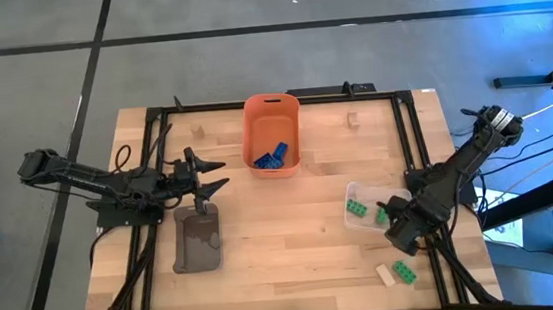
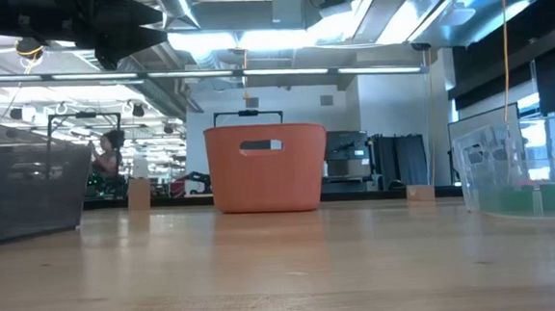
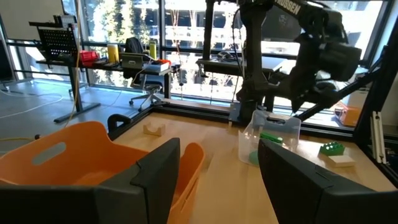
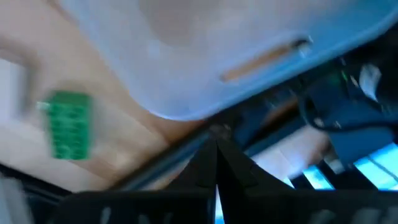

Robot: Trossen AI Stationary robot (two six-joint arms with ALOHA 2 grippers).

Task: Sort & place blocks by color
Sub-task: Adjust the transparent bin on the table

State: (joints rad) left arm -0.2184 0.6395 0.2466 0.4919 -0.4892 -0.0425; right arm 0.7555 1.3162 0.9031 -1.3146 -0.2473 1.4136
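Blue bricks [image 1: 270,157] are in the orange plastic bin [image 1: 270,106]; green brick [image 1: 404,271] and tan ones remain. Left gripper [image 1: 220,174] is spread, right gripper [image 1: 395,227] pressed together, empty.

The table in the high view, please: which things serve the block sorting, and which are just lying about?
Job:
blue toy bricks in orange plastic bin
green bricks in clear plastic tub
loose green brick
tan wooden blocks
grey tray

Lying about:
black cables

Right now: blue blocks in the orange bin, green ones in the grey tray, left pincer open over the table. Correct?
Not quite. The green blocks sit in the clear container, as the high view shows. Blue blocks in the orange bin and the open left pincer are right.
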